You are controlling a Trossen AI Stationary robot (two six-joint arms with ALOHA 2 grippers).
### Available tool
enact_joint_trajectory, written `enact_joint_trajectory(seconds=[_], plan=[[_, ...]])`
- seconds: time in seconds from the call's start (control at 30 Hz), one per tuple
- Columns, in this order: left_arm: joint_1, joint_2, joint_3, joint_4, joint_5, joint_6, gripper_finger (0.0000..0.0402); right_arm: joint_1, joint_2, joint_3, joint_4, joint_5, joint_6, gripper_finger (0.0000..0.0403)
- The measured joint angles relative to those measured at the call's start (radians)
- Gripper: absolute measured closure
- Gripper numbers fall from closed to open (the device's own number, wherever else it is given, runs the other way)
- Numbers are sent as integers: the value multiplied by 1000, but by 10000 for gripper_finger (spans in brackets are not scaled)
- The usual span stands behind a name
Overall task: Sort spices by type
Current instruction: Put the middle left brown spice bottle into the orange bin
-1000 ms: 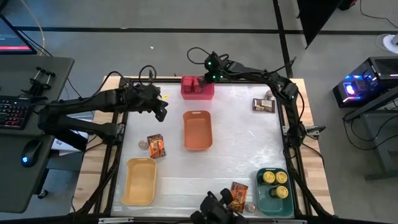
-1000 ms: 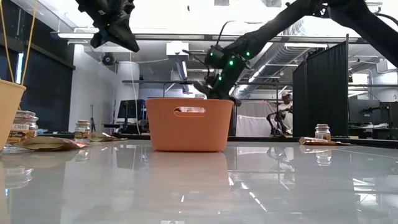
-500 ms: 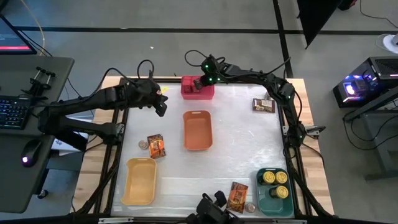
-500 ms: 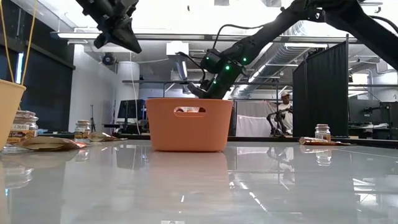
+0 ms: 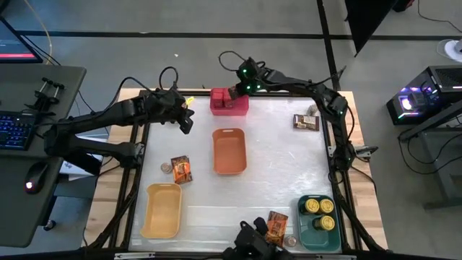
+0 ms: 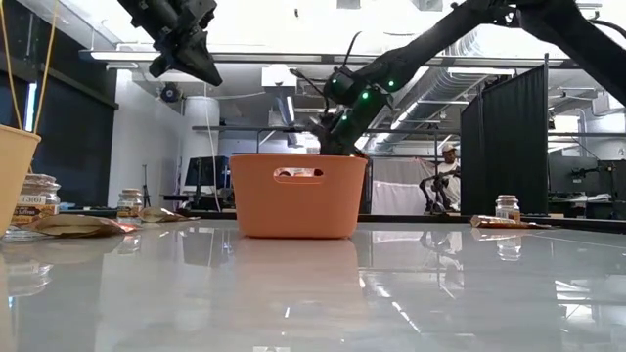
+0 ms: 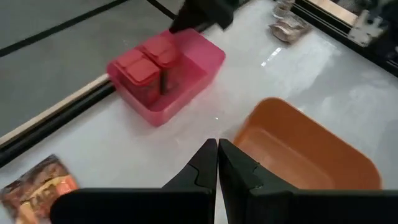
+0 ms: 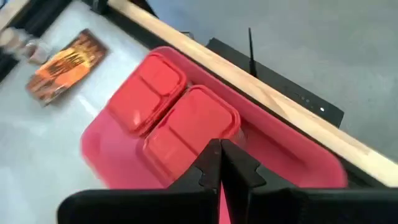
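Note:
Two red boxes [image 8: 165,112] lie side by side in a pink bin [image 5: 229,102] at the table's far edge. My right gripper [image 8: 219,144] is shut and stands just over them, also seen from above [image 5: 237,92]. My left gripper [image 7: 217,144] is shut and empty, raised high [image 6: 201,68] left of the pink bin [image 7: 186,74]. Yellow-topped tins [image 5: 318,206] sit in a teal bin [image 5: 304,230] at the near right. Printed packets lie flat at the left [image 5: 181,169], the near edge [image 5: 276,227] and the far right [image 5: 306,122]. Small jars [image 5: 165,167] [image 5: 291,240] stand beside all three of them. My right gripper's shut fingertips point down over the edge of one red box [image 8: 205,118] in the pink bin. The fingers themselves hide the tips' ends, so I cannot tell whether they touch the box.
An orange bin [image 5: 229,151] stands mid-table and hides the pink bin in the low view. A yellow bin [image 5: 162,209] sits at the near left. Bare white table [image 5: 289,166] lies right of the orange bin. A person stands far off in the room [image 6: 445,181].
My right gripper swung toward the table's left and dipped over the pink bin, then came back a little to the right and up. The red boxes stayed in the bin.

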Motion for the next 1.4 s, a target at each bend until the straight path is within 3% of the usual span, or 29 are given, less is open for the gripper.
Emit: enact_joint_trajectory(seconds=[0.17, 0.4, 0.5, 0.7, 0.87, 0.97, 1.07, 1.4], plan=[[19, -2, 13, 5, 148, 48, 398, -36, -150, 0, -198, -125, -126, 403], [55, -2, 14, 98, 158, 140, 398, 61, -410, -24, -619, -261, -299, 403], [81, 2, 14, 159, 158, 184, 398, 163, -534, -148, -618, -304, -214, 403], [144, 2, 14, 252, 156, 233, 398, 430, -759, -510, -457, -309, 148, 403], [192, 2, 39, 293, 166, 240, 398, 531, -900, -660, -320, -147, 373, 403], [210, 2, 78, 297, 186, 247, 398, 508, -958, -669, -310, 6, 393, 403], [224, 2, 126, 256, 192, 261, 398, 450, -983, -650, -299, 79, 334, 403], [213, 1, 193, 3, 192, 223, 398, 240, -983, -625, -230, -3, 116, 403]])
